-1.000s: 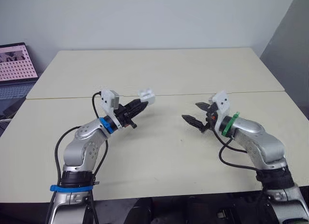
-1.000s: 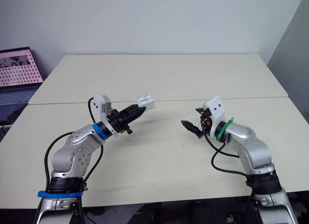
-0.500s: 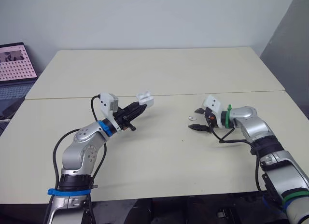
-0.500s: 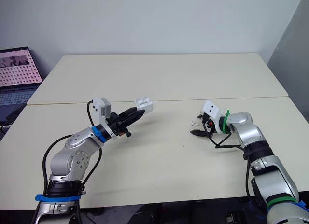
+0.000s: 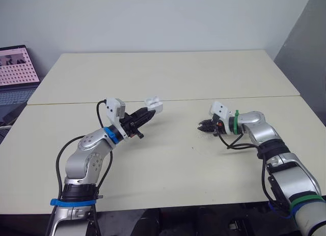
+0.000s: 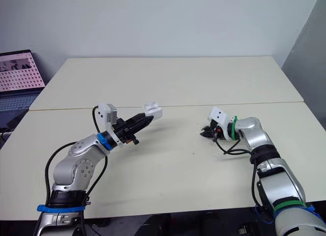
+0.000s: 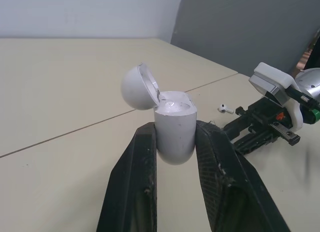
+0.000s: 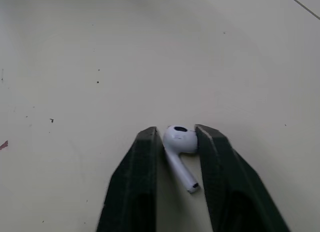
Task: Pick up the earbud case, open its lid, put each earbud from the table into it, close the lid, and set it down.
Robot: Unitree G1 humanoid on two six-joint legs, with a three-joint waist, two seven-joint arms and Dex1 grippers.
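pale tabletop (image 5: 168, 165) under a plain wall, and the case is the thing to steer by. the left gripper (image 5: 147, 112) holds the earbud case (image 7: 174, 124) up off the tabletop, its fingers (image 7: 142, 157) clamped on the case's two sides, the body upright and the lid (image 7: 136, 87) swung back open. well off to the right of the case and lower, down on the tabletop, the right gripper (image 5: 202, 126) has its fingers (image 8: 145, 162) closed against either side of an earbud (image 8: 179, 138), pinching the round head while the stem points back toward the wrist. from the left wrist an earbud shows on the tabletop beyond the case, just beside the right gripper; i cannot tell if it is the same one.

the step in hand looks like lifting that earbud and carrying it over to the case. the hold is on a smooth, rounded head, so i'd expect it to squirt out if squeezed harder or jerked. best lift straight and slowly, keep the case steady and level, then turn the stem downward over an open well before letting go.
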